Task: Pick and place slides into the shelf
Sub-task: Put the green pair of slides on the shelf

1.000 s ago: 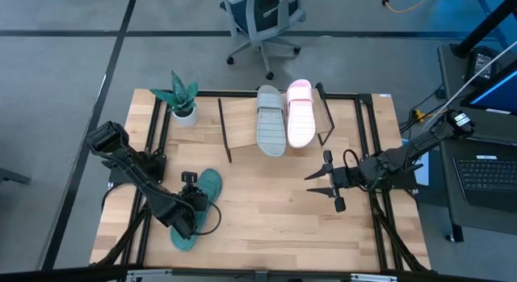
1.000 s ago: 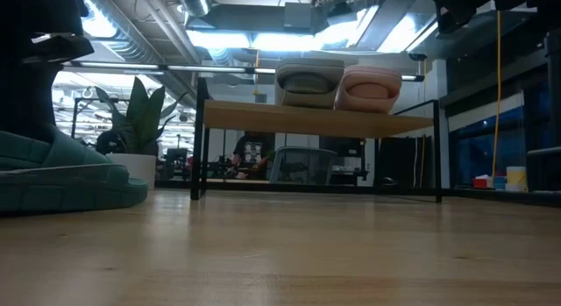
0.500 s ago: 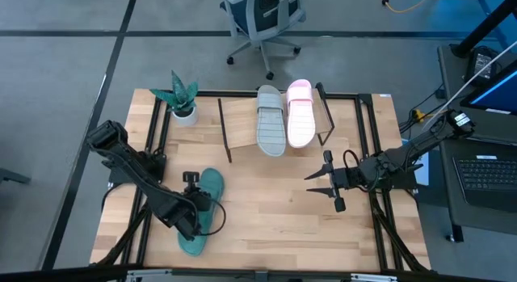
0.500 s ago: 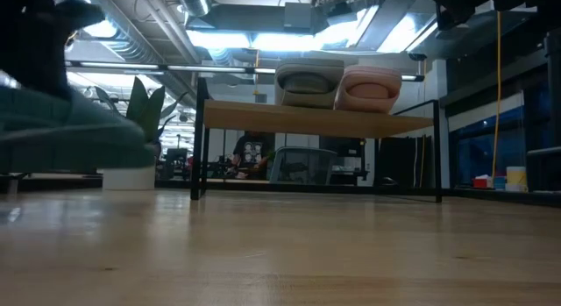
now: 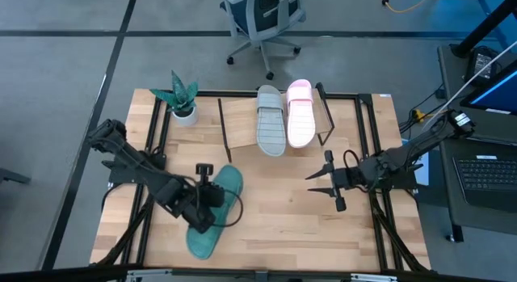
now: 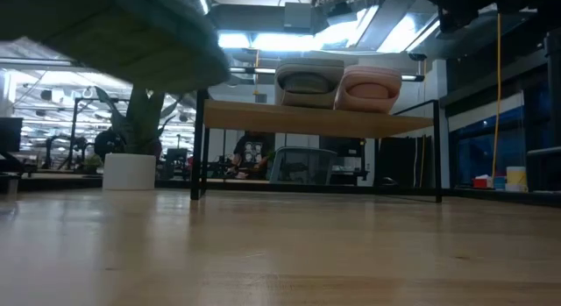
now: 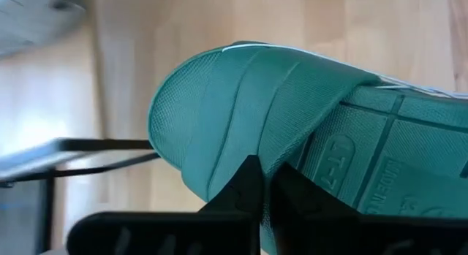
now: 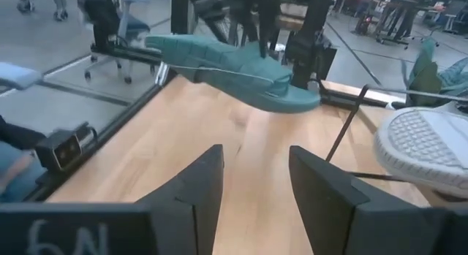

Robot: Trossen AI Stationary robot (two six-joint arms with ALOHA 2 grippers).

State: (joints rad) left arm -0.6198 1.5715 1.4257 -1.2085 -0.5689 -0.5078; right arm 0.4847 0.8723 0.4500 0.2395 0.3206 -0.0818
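My left gripper (image 5: 208, 199) is shut on the teal green slide (image 5: 216, 211), which hangs over the near-left part of the table; the right wrist view shows this slide (image 8: 234, 65) clear of the wood. The grey slide (image 5: 271, 120) and the pale pink slide (image 5: 300, 112) lie side by side, soles down, on the shelf (image 5: 242, 124) at the table's far side. My right gripper (image 5: 321, 185) waits open to the right of the middle, pointing left. My left gripper pinches the wide strap (image 7: 248, 138) of the teal slide at its edge between its two shut fingers (image 7: 241, 200). The fingers slant down from the table's left. The slide is lifted clear of the table, sole downward and slightly tilted.
A potted plant (image 5: 182, 96) stands at the far left corner beside the shelf. The shelf's left third (image 5: 238, 120) is bare board. Open tabletop (image 5: 275, 225) lies between the two arms. An office chair (image 5: 262, 19) stands beyond the far edge, a laptop (image 5: 489, 173) off to the right.
My left gripper has risen and moved toward the table's right, staying shut on the teal slide. The slide, which lay on the table a second ago, is now lifted clear and carried a little to the right.
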